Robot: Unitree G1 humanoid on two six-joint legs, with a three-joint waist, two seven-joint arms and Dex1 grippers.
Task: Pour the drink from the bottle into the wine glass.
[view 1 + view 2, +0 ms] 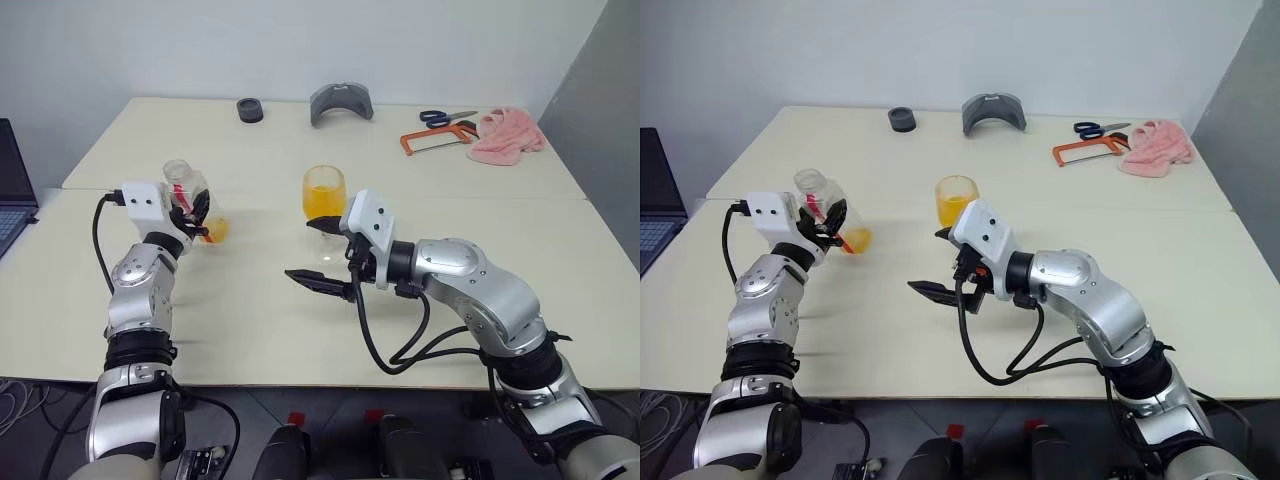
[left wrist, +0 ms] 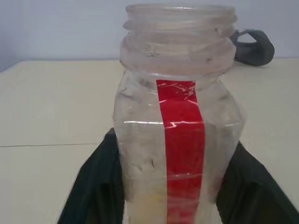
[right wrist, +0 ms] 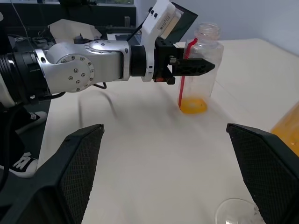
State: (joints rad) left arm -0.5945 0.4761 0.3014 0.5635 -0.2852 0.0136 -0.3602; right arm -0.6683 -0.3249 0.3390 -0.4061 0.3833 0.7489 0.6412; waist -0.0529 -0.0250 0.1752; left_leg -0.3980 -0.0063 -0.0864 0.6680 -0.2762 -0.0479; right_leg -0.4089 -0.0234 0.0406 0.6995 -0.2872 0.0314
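Note:
The bottle [image 1: 190, 195] is clear plastic with a red strip and no cap. It stands about upright at the table's left, its base at the tabletop. A little orange drink [image 3: 193, 105] lies in its bottom. My left gripper [image 2: 177, 186] is opening around the bottle, with a finger [image 2: 96, 182] on each side. The wine glass [image 1: 324, 192] stands mid-table, its bowl about half full of orange drink. My right gripper [image 1: 930, 262] is open and empty. It hangs just in front of the glass's stem and points toward the bottle. The glass's foot [image 3: 236, 212] lies under it.
At the table's far edge are a black round piece [image 1: 250, 109] and a grey curved part [image 1: 341, 102]. Far right lie scissors [image 1: 445, 117], an orange hacksaw [image 1: 435, 140] and a pink cloth [image 1: 507, 135]. A laptop [image 1: 10, 190] sits off the left edge.

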